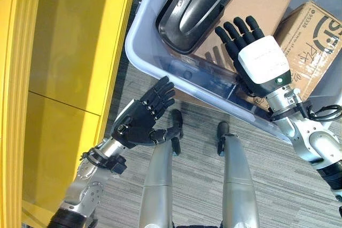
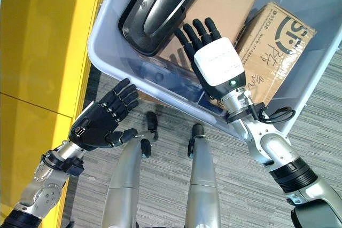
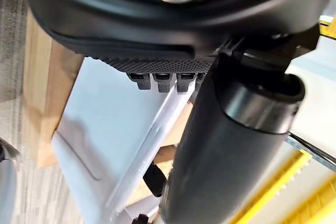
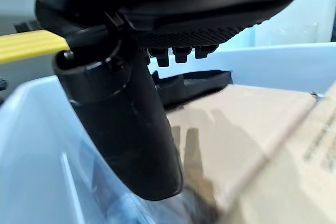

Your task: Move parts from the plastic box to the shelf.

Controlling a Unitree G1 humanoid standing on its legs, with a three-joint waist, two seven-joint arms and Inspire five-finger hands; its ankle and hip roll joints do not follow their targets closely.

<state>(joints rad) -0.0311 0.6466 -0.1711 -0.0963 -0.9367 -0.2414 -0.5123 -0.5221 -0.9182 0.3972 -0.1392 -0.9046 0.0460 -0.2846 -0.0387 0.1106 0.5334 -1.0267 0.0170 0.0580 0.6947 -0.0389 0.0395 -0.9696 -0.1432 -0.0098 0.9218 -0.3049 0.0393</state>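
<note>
Translucent plastic box (image 1: 144,52), matt cardboard cartons (image 1: 315,36)

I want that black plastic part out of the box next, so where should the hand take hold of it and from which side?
Probably by the long edge facing the right hand. The black plastic part lies tilted on a cardboard box, against the far-left corner of the plastic box, its raised ridge up. Come from above with the open hand; fingers over that edge, thumb under it.

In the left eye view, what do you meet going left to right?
Yellow shelf → left hand → black plastic part → right hand → printed cardboard box.
</note>
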